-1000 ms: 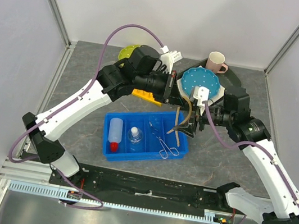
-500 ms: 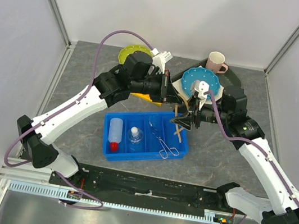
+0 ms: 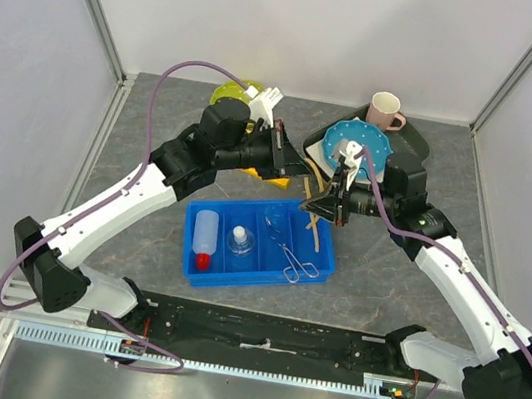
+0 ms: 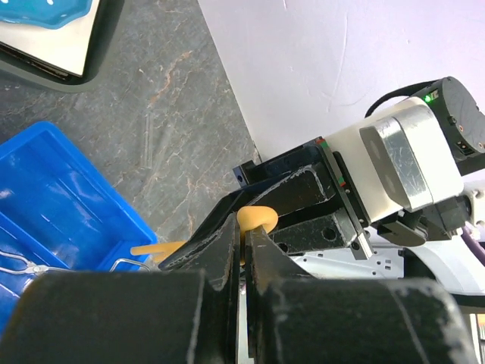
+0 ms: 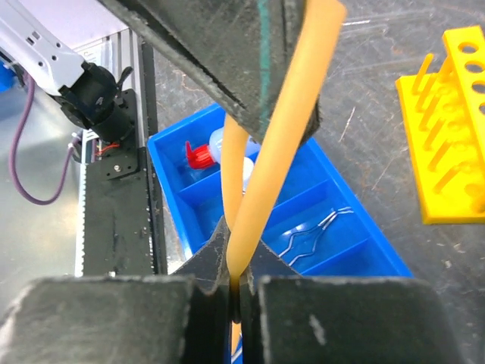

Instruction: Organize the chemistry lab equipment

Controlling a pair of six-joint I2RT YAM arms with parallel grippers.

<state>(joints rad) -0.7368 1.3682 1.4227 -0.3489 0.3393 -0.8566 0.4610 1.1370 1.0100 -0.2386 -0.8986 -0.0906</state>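
The tan rubber tubing (image 5: 282,136) hangs above the blue tray (image 3: 199,270), and both grippers hold it. My left gripper (image 4: 244,227) is shut on its bent upper loop (image 4: 258,218). Just beyond it, my right gripper (image 5: 244,265) is shut on the two strands lower down. In the top view the left gripper (image 3: 296,169) and right gripper (image 3: 322,206) meet over the tray's far right corner. The white squeeze bottle (image 3: 204,237), the glass flask (image 3: 241,243) and the metal tongs (image 3: 295,258) lie in separate tray compartments.
A teal polka-dot plate (image 3: 360,149) rests on a black tray (image 3: 415,140) at the back right, with a pink mug (image 3: 386,109) behind it. A yellow-green plate (image 3: 232,91) is at the back left. A yellow rack (image 5: 447,129) lies beside the blue tray.
My right gripper has closed on the tubing. Both grippers have shifted slightly left, with the tubing still over the tray's right end.
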